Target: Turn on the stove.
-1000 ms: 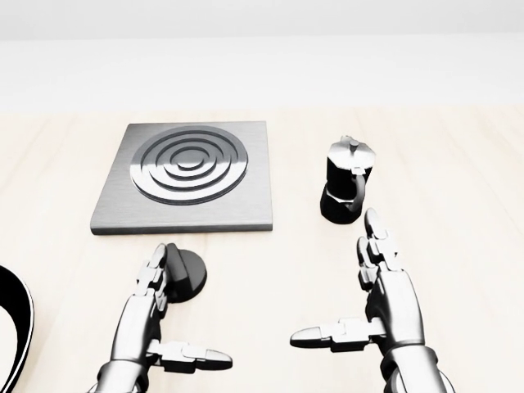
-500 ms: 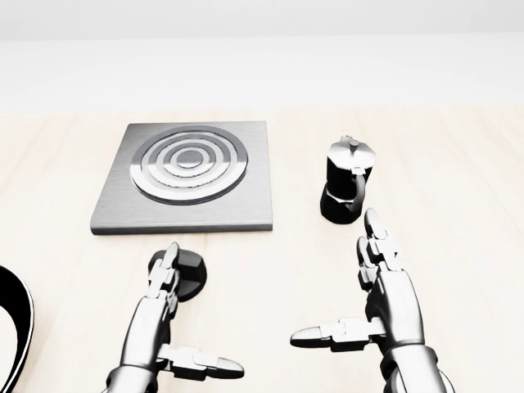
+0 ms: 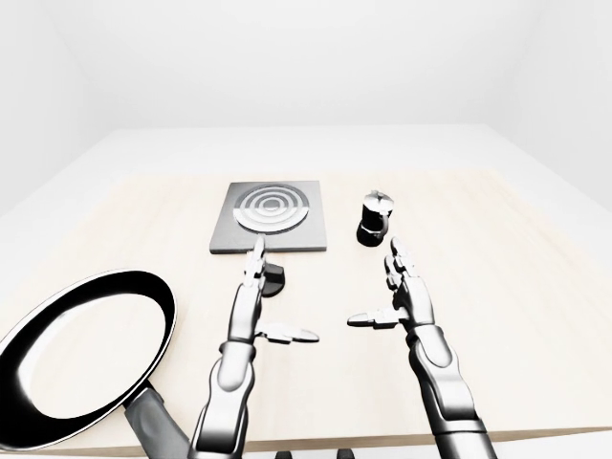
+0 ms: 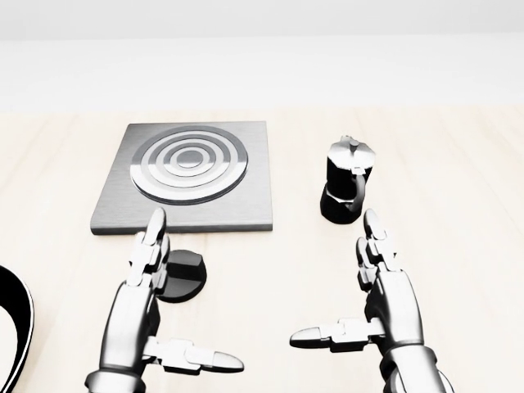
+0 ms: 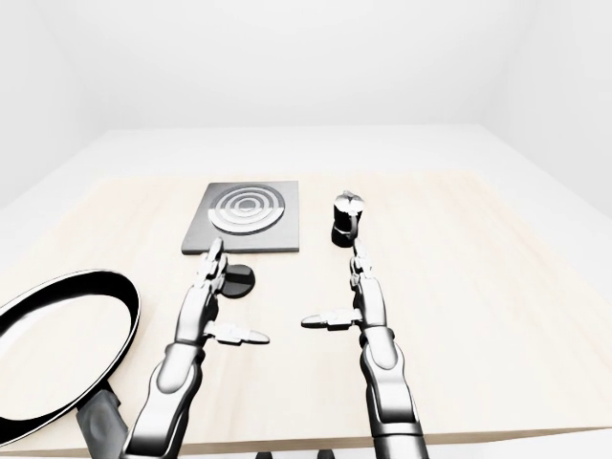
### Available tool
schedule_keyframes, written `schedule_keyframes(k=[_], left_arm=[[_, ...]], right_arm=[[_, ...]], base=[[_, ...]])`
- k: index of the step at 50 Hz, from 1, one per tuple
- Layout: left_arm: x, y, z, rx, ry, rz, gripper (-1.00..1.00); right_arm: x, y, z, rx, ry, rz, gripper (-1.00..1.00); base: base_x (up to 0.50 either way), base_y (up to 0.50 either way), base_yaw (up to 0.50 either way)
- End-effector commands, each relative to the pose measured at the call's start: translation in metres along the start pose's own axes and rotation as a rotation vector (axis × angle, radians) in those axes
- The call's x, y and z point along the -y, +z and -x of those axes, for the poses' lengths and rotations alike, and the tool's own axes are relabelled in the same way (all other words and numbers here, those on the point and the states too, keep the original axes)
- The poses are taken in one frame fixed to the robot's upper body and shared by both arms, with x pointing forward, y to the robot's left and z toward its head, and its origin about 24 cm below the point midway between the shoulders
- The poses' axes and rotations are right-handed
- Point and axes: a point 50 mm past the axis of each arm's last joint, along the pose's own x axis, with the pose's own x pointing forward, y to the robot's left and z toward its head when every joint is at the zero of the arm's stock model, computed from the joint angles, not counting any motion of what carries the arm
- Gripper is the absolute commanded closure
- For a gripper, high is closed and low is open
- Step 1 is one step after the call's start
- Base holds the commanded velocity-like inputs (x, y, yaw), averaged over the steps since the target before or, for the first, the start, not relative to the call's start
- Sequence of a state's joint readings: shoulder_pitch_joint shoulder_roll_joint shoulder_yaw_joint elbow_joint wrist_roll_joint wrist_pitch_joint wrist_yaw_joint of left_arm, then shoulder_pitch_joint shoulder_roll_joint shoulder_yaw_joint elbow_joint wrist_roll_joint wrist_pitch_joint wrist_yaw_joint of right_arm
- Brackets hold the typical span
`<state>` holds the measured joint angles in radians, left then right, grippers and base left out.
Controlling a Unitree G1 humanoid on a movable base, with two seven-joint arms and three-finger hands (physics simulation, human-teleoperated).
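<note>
So we've got the stove (image 4: 187,176) sitting on the wooden surface (image 4: 458,213), up in the left-middle of the head view, a grey square plate with ring burner. Its black knob (image 4: 185,275) is on the surface just below the plate's bottom edge. Our left hand (image 4: 135,315) is right beside the knob on its left, overlapping its edge, fingers (image 4: 151,241) stretched flat with tips reaching up to the plate's lower edge, thumb stuck out to the right. Nothing gripped; we can't tell if it's actually touching the knob. Right hand (image 4: 385,303) hangs further right, also spread wide with nothing in it, thumb pointing left. A moka pot (image 4: 347,190) stands just above it, right of the stove. In the left-eye view a black pan (image 3: 81,356) lies at lower left.
</note>
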<state>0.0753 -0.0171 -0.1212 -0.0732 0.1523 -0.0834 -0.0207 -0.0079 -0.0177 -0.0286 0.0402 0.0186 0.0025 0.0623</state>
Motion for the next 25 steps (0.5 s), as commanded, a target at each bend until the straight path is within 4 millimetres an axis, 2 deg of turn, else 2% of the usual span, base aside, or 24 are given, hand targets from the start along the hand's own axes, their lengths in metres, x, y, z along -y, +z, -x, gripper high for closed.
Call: schedule_keyframes(k=[1, 12, 18, 25], left_arm=[[-0.008, 0.027, 0.007, 0.098, 0.037, -0.012, -1.00], [-0.019, 0.054, 0.018, 0.162, 0.078, -0.022, -1.00], [-0.027, 0.076, 0.025, 0.216, 0.106, -0.030, -1.00], [-0.034, 0.090, 0.028, 0.277, 0.127, -0.031, -1.00]], right_arm=[[0.000, 0.000, 0.000, -0.001, 0.001, 0.000, -1.00], [0.000, 0.000, 0.000, -0.001, 0.001, 0.000, -1.00], [0.000, 0.001, 0.001, -0.001, 0.001, 0.001, -1.00], [0.000, 0.000, 0.000, -0.001, 0.001, 0.001, -1.00]], base=[[0.00, 0.00, 0.00], [0.00, 0.00, 0.00], [0.00, 0.00, 0.00], [0.00, 0.00, 0.00]])
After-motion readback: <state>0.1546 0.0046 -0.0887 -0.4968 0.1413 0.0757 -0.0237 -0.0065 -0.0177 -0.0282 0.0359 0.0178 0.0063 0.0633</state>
